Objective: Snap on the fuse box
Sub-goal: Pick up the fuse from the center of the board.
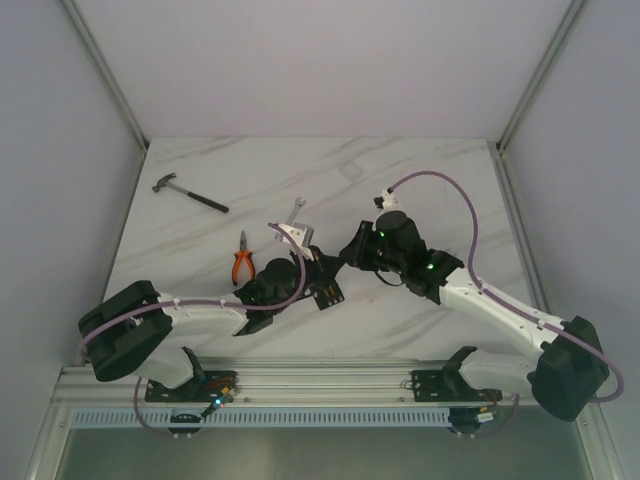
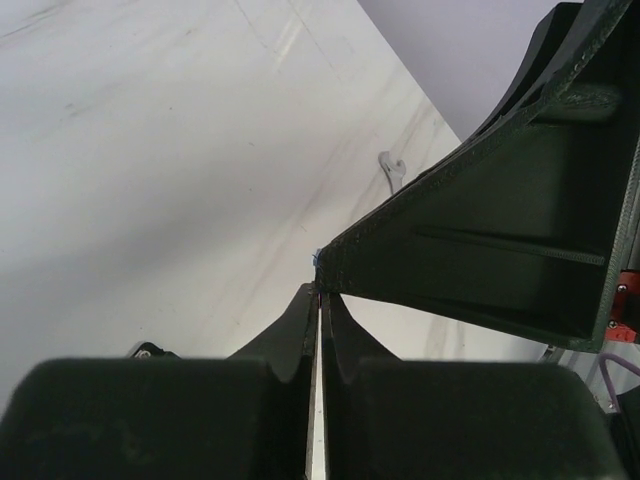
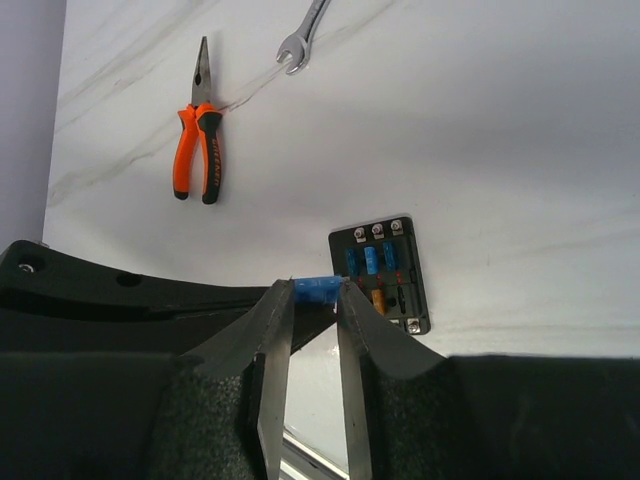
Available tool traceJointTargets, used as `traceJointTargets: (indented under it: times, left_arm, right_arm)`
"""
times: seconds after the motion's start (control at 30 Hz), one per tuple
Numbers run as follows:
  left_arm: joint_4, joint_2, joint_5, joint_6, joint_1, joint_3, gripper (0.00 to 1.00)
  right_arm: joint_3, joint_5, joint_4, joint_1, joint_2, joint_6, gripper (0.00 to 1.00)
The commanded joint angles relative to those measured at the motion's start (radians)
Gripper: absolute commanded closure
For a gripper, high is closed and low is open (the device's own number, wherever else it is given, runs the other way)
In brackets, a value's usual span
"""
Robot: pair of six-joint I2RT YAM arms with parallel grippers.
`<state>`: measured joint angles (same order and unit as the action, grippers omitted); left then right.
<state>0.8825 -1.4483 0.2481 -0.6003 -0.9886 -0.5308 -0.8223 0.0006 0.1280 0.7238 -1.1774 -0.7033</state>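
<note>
Gripping a blue fuse (image 3: 318, 288), right tool (image 3: 315, 295) hovers; fuse box (image 3: 380, 275) lies just at its 3 o'clock, long axis 12-to-6; left tool (image 2: 320, 292) alongside, pinched shut.

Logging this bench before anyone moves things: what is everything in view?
hammer: one, dark, far left of table.
pliers: one, orange handles, left of fuse box.
wrenches: two, silver, one just right of pliers, one on right part of table.
fuse box: one, black with blue and amber fuses, mid-table.
blue fuse: one, in right hand.
table: one, white marbled.
left hand: black, shut, close to right hand.
right hand: black, shut on blue fuse.
</note>
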Motion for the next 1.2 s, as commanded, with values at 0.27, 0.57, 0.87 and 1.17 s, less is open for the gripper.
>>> traceJointTargets:
  times: [0.27, 0.57, 0.87, 1.17]
  left_arm:
    - [-0.002, 0.121, -0.122, 0.143, 0.041, 0.055, 1.0]
    - [-0.128, 0.275, -0.542, 0.255, 0.172, 0.066, 1.0]
    - [-0.218, 0.317, -0.832, 0.311, 0.205, 0.002, 1.0]
    - [-0.211, 0.327, -0.89, 0.31, 0.205, -0.014, 1.0]
  right_arm:
    - [0.036, -0.05, -0.071, 0.008, 0.123, 0.146, 0.58]
    - [0.024, -0.439, -0.076, -0.103, 0.245, 0.599, 0.6]
    - [-0.062, -0.773, 0.001, -0.133, 0.182, 0.779, 0.6]
    - [-0.084, -0.901, 0.062, -0.135, 0.142, 0.847, 0.63]
